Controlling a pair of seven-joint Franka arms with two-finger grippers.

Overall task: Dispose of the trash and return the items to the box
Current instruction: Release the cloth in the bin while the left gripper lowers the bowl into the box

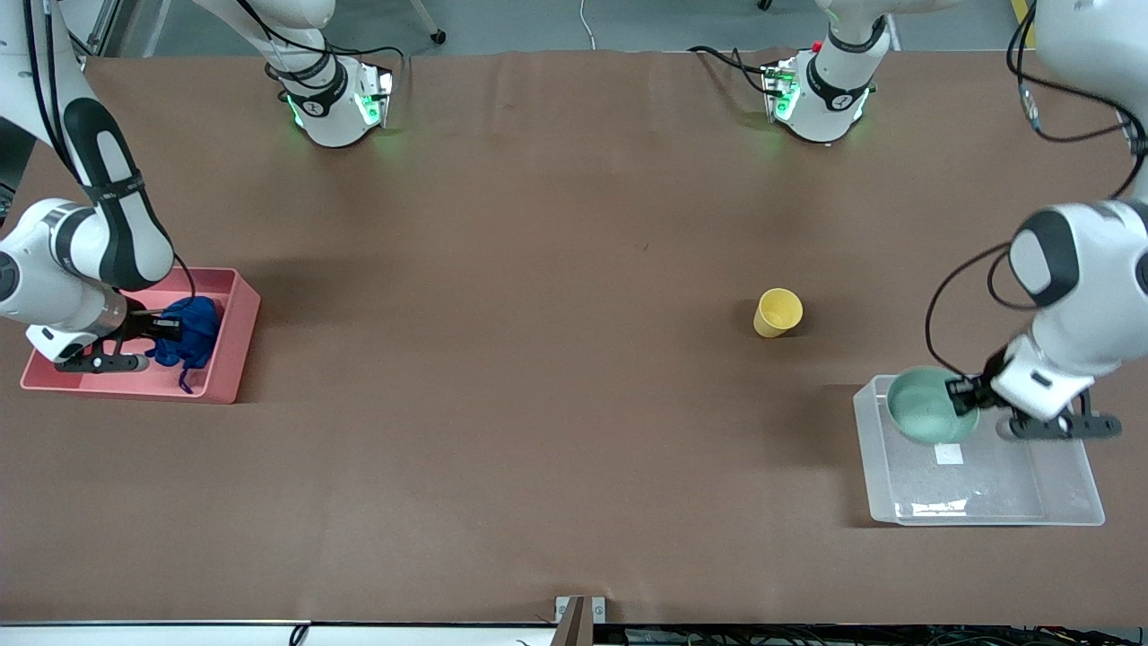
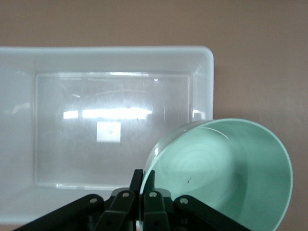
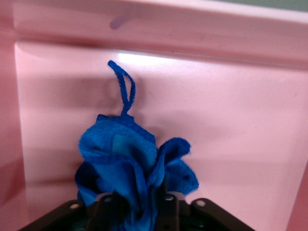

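Note:
My left gripper is shut on the rim of the mint-green bowl and holds it tilted over the clear tub, above the tub's end toward the robots. In the left wrist view the bowl hangs from the pinching fingers over the tub with its white label. My right gripper is letting go of the blue wad in the pink bin. The wad with its loop lies on the bin floor. The yellow cup lies on the table.
Both arm bases stand at the table's edge farthest from the front camera. The brown table stretches wide between the pink bin at the right arm's end and the clear tub at the left arm's end.

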